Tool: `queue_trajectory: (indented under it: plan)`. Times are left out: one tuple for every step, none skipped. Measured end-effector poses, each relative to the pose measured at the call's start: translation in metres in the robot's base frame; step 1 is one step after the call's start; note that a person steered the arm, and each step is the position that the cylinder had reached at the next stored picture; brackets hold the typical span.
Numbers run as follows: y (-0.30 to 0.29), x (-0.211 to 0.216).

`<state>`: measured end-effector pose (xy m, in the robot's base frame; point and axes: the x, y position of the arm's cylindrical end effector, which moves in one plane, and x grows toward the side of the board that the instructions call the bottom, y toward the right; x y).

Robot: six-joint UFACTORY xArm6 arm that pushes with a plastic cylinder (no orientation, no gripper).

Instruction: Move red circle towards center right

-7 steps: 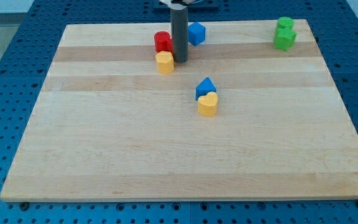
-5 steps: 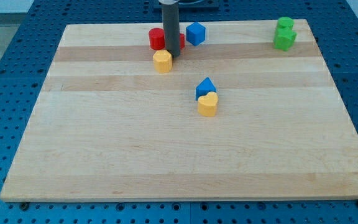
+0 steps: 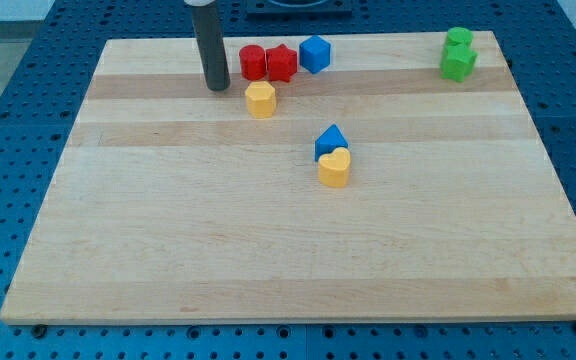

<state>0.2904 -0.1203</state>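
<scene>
no gripper on this arm, only the dark rod, so nothing is gripped or held; my tip [image 3: 216, 87] sits on the wooden counter [image 3: 288, 250] near the view's top, left of the middle. from my seat it reads as apart from every block. the red circle [image 3: 253, 62] is just to the view's right of my tip and a little nearer the view's top, with a narrow strip of bare wood between them, so it lies in the top part of the counter, left of centre and well away from the centre right.

touching the red circle on its right side is a second red block [image 3: 282, 63], angular in outline, though i cannot make out its exact shape. just right of that one stands a blue block [image 3: 315, 53], roughly hexagonal, very close to the red one; i cannot tell whether they touch. below the red pair, slightly right of my tip, is a yellow block [image 3: 260, 100], standing alone.

near the counter's middle a blue block with a peaked top [image 3: 330, 141] touches a yellow heart [image 3: 334, 168] lying just below it in the view. in the top right corner two green blocks are pressed together, the smaller green one [image 3: 458, 38] above the larger green one [image 3: 458, 64].

around the counter i see the blue perforated base [image 3: 8, 120].
</scene>
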Motion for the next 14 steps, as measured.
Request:
queue_trajectory:
  plan:
    - [0.0,-0.019]
    - [0.007,-0.034]
    - [0.021,-0.034]
    - [0.027,-0.034]
    - [0.033,-0.034]
    - [0.035,-0.034]
    - [0.017,-0.014]
    - [0.013,0.03]
    - [0.015,0.063]
    - [0.038,0.069]
    - [0.067,0.069]
    - [0.075,0.063]
    - [0.076,0.056]
    - [0.076,0.045]
